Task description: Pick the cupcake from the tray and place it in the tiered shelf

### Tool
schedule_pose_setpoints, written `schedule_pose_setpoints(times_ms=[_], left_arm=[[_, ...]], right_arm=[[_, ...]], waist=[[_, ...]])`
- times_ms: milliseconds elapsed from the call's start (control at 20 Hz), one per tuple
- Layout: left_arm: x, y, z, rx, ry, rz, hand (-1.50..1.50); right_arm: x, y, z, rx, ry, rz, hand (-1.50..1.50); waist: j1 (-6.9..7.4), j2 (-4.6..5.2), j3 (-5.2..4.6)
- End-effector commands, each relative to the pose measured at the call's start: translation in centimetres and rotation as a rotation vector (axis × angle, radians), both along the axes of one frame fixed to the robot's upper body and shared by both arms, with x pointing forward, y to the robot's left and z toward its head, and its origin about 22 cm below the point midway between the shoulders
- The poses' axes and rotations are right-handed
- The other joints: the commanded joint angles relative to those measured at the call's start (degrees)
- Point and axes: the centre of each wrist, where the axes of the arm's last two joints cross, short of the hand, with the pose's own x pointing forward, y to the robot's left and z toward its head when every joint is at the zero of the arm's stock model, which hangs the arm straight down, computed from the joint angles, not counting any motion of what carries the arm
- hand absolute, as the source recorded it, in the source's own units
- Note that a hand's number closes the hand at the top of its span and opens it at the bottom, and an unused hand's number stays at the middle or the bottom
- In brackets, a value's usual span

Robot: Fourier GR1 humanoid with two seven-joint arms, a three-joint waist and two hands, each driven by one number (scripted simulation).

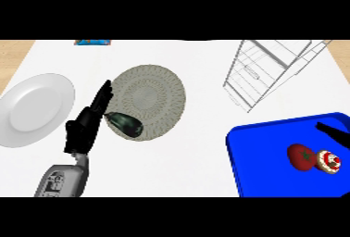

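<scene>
Presently: cupcake point(329, 161) on tray point(263, 157), beside tomato point(301, 156); light, soft-topped, so grip its base. Right hand point(335, 132) unreadable; left hand point(89, 122) open, empty.

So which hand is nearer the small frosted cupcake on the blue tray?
Right. The right hand shows at the view's right edge, just above the small frosted cupcake on the blue tray. The left hand rests far across the counter, by the grey woven plate.

Kitchen: white worktop point(198, 166) with wood edges, white plate point(34, 109) left, woven plate point(152, 97) with aubergine point(125, 123), blue tray point(266, 157) holding tomato point(301, 156) and cupcake point(328, 162), wire tiered shelf point(266, 69) far right.
</scene>
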Motion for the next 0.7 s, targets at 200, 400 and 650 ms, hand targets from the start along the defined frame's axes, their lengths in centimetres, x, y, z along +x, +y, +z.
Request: schedule_pose_setpoints(times_ms=[200, 400, 650], left_arm=[[-1.7, -0.9, -0.8, -0.002, 0.004, -0.01, 0.0], [-0.3, 0.4, 0.0, 0.003, -0.001, -0.019, 0.0], [-0.4, 1.1, -0.2, -0.006, -0.004, -0.024, 0.0]], right_arm=[[1.1, -0.3, -2.1, -0.024, 0.024, 0.061, 1.5], [0.1, 0.2, -3.0, -0.107, -0.024, 0.118, 1.5], [-0.2, -0.5, -1.3, -0.076, -0.087, 0.113, 1.5]], waist=[[0.15, 0.0, -0.01], [0.04, 0.0, -0.01], [-0.1, -0.04, -0.02]])
